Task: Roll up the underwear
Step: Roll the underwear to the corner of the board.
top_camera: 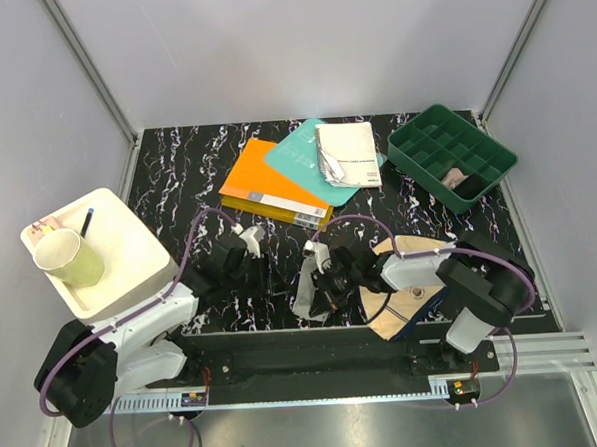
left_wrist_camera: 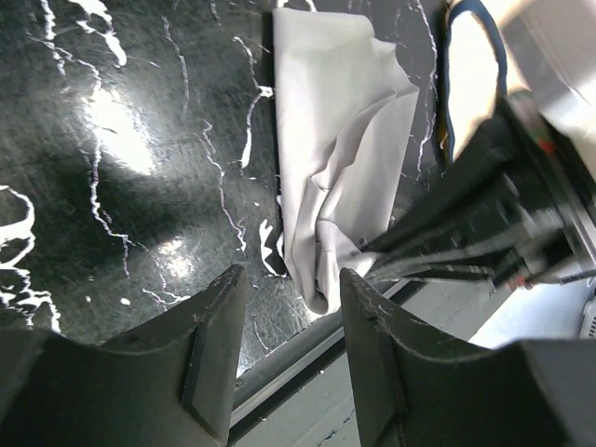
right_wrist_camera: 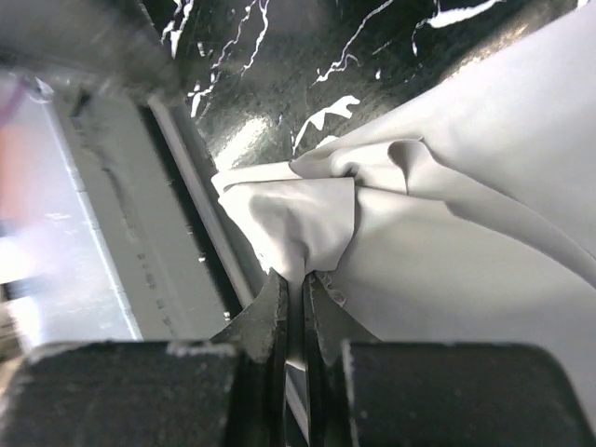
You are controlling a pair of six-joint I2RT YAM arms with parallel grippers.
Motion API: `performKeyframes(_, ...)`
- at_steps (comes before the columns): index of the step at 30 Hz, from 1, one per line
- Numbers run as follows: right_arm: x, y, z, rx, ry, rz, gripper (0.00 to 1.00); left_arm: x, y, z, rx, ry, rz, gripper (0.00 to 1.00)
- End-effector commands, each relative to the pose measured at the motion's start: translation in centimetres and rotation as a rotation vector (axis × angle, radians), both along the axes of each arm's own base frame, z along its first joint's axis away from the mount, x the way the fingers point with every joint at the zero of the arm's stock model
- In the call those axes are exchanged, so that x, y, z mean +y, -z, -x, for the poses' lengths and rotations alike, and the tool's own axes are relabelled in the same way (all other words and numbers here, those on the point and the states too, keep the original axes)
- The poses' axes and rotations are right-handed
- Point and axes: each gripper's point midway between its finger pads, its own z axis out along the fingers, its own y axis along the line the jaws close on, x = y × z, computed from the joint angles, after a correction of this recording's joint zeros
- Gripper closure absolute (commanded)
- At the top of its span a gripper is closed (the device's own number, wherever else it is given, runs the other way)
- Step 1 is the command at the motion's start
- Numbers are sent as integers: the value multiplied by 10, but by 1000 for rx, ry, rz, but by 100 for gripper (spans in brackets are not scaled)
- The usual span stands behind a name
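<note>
At near worktop (top_camera: 176, 180) edge: grey briefs (left_wrist_camera: 345, 158), crumpled, one fold pinched between right fingers (right_wrist_camera: 279, 298); left fingers (left_wrist_camera: 233, 289) parted, empty, just beside. Further right, beige briefs (top_camera: 389, 319) with navy edging, under right arm (top_camera: 421, 269).

Open tabletop (top_camera: 181, 180) beside the left hand (top_camera: 247, 233), between white bin (top_camera: 130, 257) and orange book (top_camera: 269, 190).

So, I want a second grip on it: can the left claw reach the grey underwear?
Probably yes: the left claw is open just short of the grey underwear, nothing between them; the right claw pinches only its near edge.
</note>
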Motion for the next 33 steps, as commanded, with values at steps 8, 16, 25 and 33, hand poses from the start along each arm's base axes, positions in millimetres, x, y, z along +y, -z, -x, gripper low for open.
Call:
performKeyframes(8,10,-18,-5,296,-21,-180,100,-42,-20,4,-171,114,112,53)
performKeyframes(16,6,-10,-12,389,3,-197,100,-51,-7,11,-160,162,121,52)
performKeyframes(25,0,-2,-20,436,29,-198,100,-58,1,18,-139,185,167,52)
performKeyframes(33,-1,6,-23,473,44,-189,100,-64,4,22,-125,216,186,57)
